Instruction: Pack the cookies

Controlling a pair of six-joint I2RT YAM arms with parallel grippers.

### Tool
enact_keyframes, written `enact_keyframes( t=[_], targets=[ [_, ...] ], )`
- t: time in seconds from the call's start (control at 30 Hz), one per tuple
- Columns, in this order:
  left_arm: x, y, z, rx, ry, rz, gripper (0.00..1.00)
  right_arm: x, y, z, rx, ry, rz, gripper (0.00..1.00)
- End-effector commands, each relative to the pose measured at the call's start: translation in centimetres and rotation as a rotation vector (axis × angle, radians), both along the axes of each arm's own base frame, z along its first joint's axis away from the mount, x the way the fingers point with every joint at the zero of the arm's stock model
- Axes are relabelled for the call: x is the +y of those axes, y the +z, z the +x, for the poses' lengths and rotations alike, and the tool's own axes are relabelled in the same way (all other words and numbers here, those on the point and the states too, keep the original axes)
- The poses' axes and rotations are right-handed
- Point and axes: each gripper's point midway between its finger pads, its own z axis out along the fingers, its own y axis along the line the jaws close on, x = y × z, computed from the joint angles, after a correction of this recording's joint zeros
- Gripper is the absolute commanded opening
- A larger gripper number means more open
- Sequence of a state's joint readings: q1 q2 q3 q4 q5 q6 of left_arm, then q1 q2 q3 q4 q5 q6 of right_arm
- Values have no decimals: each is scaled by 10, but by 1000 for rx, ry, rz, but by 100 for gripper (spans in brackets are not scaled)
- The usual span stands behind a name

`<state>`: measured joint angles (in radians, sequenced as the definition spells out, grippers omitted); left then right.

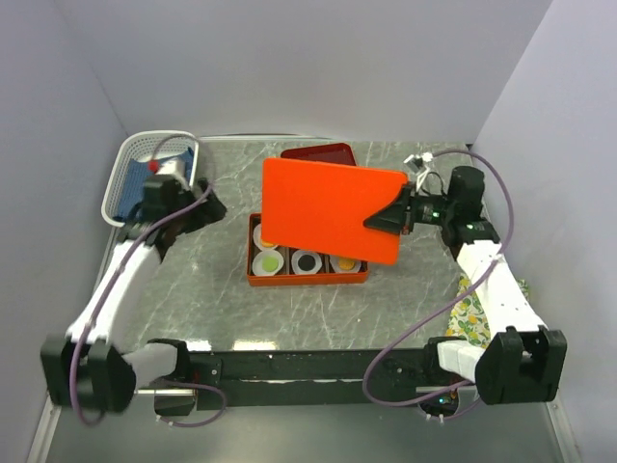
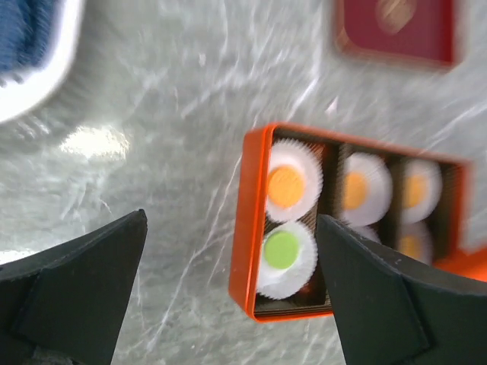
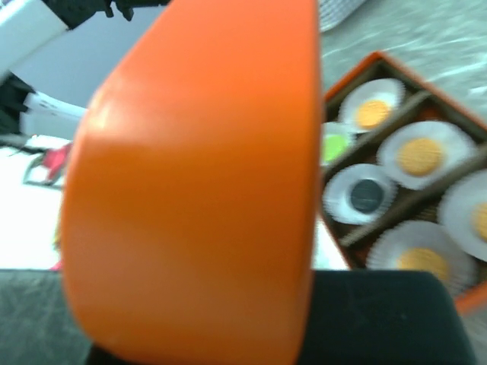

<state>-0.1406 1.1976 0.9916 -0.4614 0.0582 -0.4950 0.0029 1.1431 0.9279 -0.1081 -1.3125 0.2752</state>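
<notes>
Closest up, the flat orange rectangular lid point(image 3: 190, 175) is pinched by one edge in the right fingers point(image 1: 388, 214), tilted over the orange tin box point(image 1: 308, 280). Six small round disc cookies point(image 2: 285, 186) sit inside in white paper cups point(image 2: 293, 156). Level the lid, square its corners to the box, then lower. Left fingers point(image 2: 84, 289) gape wide, empty, beside the box. Grey marbled counter point(image 1: 193, 289); pale lilac walls point(image 1: 289, 68).
</notes>
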Motion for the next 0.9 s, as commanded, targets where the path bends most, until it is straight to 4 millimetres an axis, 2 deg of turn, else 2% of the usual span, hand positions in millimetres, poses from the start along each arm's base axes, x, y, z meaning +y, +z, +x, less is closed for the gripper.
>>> enact_keyframes(
  t=[0.0, 0.07, 0.17, 0.2, 0.33, 0.47, 0.63, 0.87],
  targets=[
    [-6, 28, -15, -162, -85, -167, 99, 24, 5, -5, 61, 110, 61, 0],
    [-11, 27, -20, -174, -120, -203, 99, 37, -4, -6, 143, 146, 82, 0],
    [-14, 12, -25, -143, -136, -227, 98, 50, -16, 0, 239, 171, 102, 0],
    [-15, 5, -29, -130, -134, -237, 97, 51, -20, 3, 261, 171, 104, 0],
    [-15, -6, -36, -133, -122, -256, 97, 56, -32, 19, 345, 170, 109, 0],
    [-8, -13, -40, -127, -89, -237, 97, 65, -47, 30, 397, 176, 103, 0],
    [3, -17, -41, -117, -33, -196, 97, 76, -56, 38, 433, 195, 89, 0],
    [13, -30, -40, -67, 26, -174, 96, 78, -75, 43, 478, 187, 61, 0]
  ],
)
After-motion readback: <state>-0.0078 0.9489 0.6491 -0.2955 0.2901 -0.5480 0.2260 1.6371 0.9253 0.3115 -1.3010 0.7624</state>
